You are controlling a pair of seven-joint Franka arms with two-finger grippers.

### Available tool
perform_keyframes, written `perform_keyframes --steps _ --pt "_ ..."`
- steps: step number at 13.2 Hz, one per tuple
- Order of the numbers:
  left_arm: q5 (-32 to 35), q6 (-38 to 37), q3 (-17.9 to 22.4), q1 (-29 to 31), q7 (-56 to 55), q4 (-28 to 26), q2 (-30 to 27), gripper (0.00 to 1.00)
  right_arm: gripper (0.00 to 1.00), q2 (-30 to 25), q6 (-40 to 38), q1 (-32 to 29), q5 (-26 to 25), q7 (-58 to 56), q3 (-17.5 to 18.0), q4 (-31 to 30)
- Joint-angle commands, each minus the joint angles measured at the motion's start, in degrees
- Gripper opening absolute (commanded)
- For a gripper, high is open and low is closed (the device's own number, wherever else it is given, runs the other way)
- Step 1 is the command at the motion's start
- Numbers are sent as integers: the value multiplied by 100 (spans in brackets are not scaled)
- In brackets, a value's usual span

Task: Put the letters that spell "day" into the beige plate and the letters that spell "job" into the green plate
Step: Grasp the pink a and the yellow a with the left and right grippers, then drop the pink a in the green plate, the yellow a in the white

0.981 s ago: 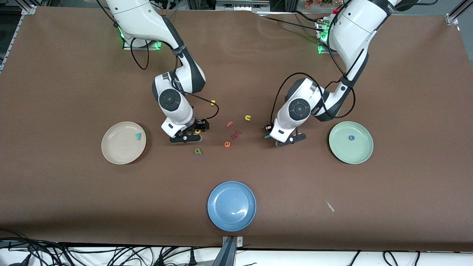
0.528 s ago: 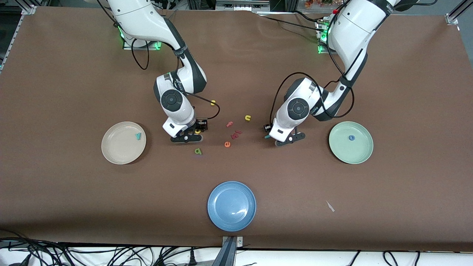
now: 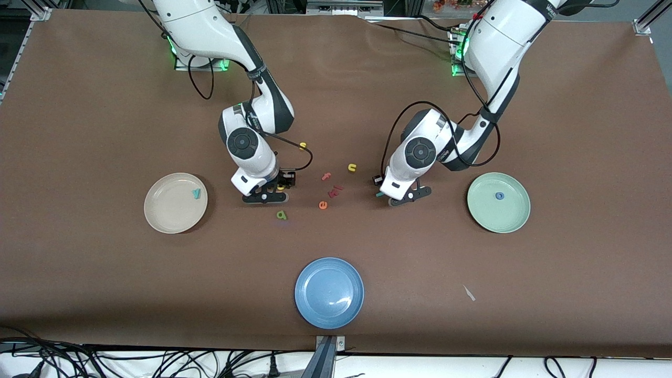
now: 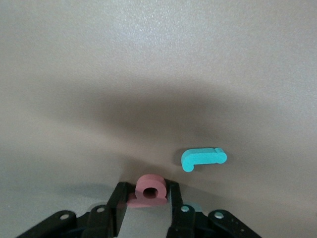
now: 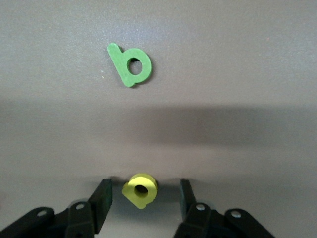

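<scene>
Both grippers down on letters in the middle of the table

The left gripper (image 4: 147,199) is closing its fingers on the red b (image 4: 149,191), which sits on the table with the teal j (image 4: 203,158) just beside it. The right gripper (image 5: 145,197) straddles the yellow d (image 5: 140,190) with gaps either side, so its fingers are apart. The green a (image 5: 131,65) lies near the d – nearer the front camera. The teal y (image 3: 196,193) is in the beige plate (image 3: 163,212), and the blue o (image 3: 499,196) is in the green plate (image 3: 506,219).
</scene>
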Motion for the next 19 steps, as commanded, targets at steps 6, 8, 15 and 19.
perform_keyframes --steps 6,8,15,19 --pt "183 -69 13 27 -119 102 -60 24 47 152 21 133 258 8 -59 136" --pt "191 -165 22 106 -101 207 -182 25 41 152 21 133 258 8 -59 144" --pt "191 -1895 31 1114 968 814 -903 25 27 152 12 124 381 17 -59 179" --pt "218 -2398 40 2204 2603 770 -930 25 24 117 -32 107 407 -53 -68 241"
